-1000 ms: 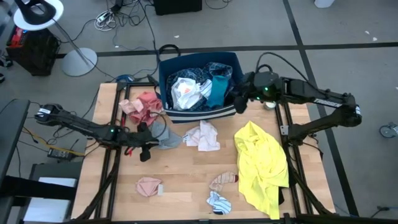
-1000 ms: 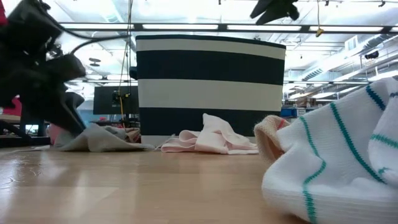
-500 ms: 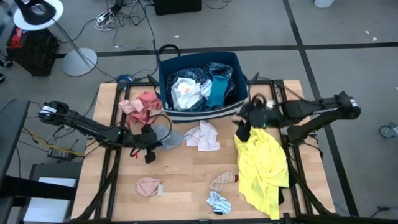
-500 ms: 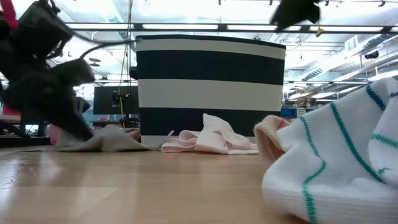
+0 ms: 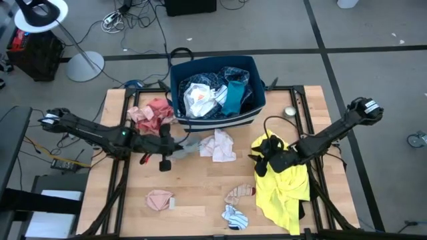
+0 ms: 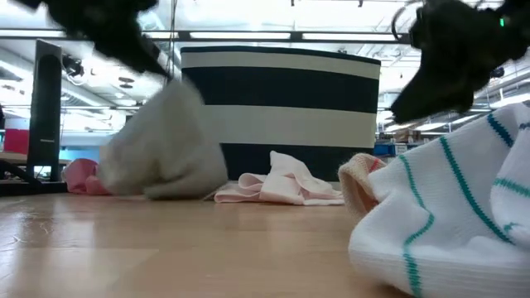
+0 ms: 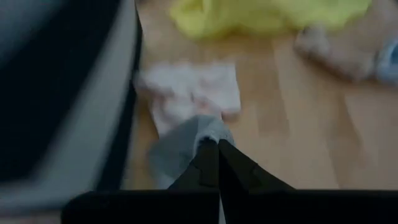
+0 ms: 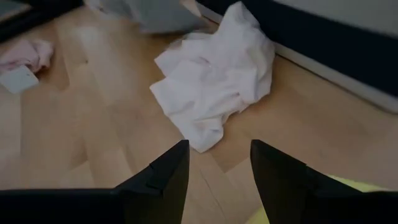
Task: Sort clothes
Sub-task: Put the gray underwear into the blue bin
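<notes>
Clothes are scattered all over the table (image 5: 200, 200): yellow shirt (image 5: 283, 180) spread out on the right side, crumpled pink-white piece (image 5: 218, 145) in the middle just in front of the navy bin (image 5: 217, 120), pink pile (image 5: 152, 113) left of the bin, a few small bits nearer the front edge. More stuff is piled inside the bin.

Left gripper (image 5: 175, 151) is clamped tight on a limp gray garment (image 5: 187, 147), lifted and hanging beside the bin, near the pink-white piece.

Right gripper (image 5: 261, 160) has its fingers (image 8: 163, 174) apart, nothing between them, low at the yellow shirt's upper edge.
</notes>
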Robot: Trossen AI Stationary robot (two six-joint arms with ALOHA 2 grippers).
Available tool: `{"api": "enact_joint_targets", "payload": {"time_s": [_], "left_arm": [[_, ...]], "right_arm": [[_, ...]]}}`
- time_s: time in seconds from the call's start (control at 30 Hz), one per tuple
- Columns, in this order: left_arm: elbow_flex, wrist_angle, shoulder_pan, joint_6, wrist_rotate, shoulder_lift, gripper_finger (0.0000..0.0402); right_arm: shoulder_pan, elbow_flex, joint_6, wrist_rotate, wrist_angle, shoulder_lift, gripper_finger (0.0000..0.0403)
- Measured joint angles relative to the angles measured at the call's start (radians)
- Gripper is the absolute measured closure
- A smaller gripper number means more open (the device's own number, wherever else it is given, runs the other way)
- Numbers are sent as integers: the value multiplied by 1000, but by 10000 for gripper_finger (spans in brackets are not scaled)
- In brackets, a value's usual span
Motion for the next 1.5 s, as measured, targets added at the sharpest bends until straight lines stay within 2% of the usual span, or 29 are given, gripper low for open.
{"api": "enact_joint_targets", "payload": {"time_s": [0.17,0.37,0.53,0.83,1.0,1.2,1.33,1.5], "left_arm": [[215,-59,28,112,-19,0,401],[464,-58,122,278,-19,25,401],[657,-31,248,390,7,128,401],[943,-35,433,472,24,359,401],[1012,-17,518,494,24,416,401],[1021,2,600,466,23,435,401],[1021,-60,625,380,42,440,401],[1021,-200,629,356,142,457,386]], "right_arm": [[-13,-135,-1,1,233,0,232],[-40,-193,-9,3,387,0,232],[-53,-194,-78,3,436,0,231],[-54,-194,-135,0,474,0,233],[-54,-194,-136,0,470,0,234],[-54,-194,-143,-1,464,0,235],[-54,-194,-143,-1,459,0,236],[-54,-194,-143,-1,453,0,237]]}}
